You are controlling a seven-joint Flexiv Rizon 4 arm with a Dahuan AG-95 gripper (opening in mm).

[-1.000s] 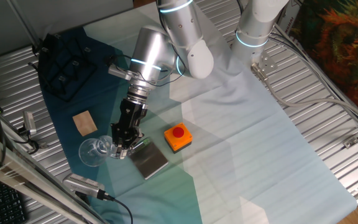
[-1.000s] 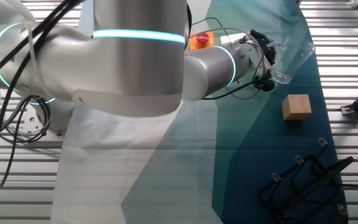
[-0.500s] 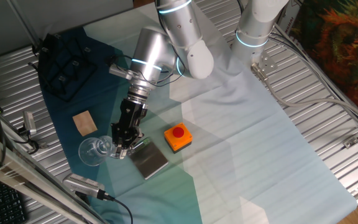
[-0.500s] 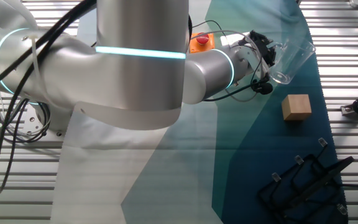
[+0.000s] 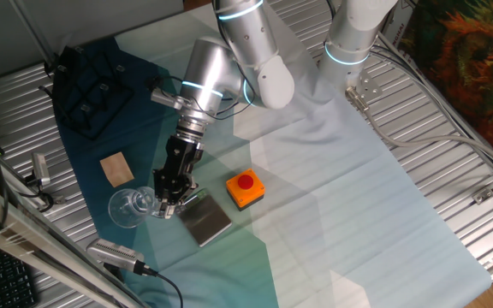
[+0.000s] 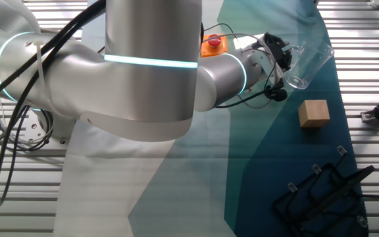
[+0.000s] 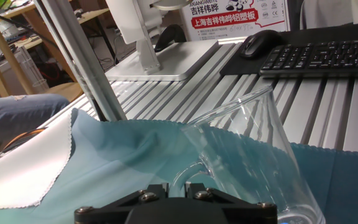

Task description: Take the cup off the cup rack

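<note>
At the tips of our gripper [image 5: 168, 205], the two fingers are pinched on the side handle of the glass cup [image 5: 128, 208], as the hand view shows: the black jaws sit close together with the clear loop of the handle rising between them. We hold it by the handle because the thin, flaring glass wall offers little else to pinch. The cup [image 7: 253, 155] leans sideways rather than standing upright, its open mouth turned away from the wrist, low over the teal cloth [image 5: 144, 145]; we cannot tell whether it touches the cloth. It is already well clear of the black cup rack [image 5: 88, 90], which lies at the far corner of the cloth with nothing on its pegs. A wooden block [image 5: 116, 168] sits between rack and cup. Just beside the gripper on the other side lies a grey metal plate [image 5: 207, 220], and beyond it an orange box with a red button [image 5: 245, 188]. In our judgement, only setting down and letting go remain.
</note>
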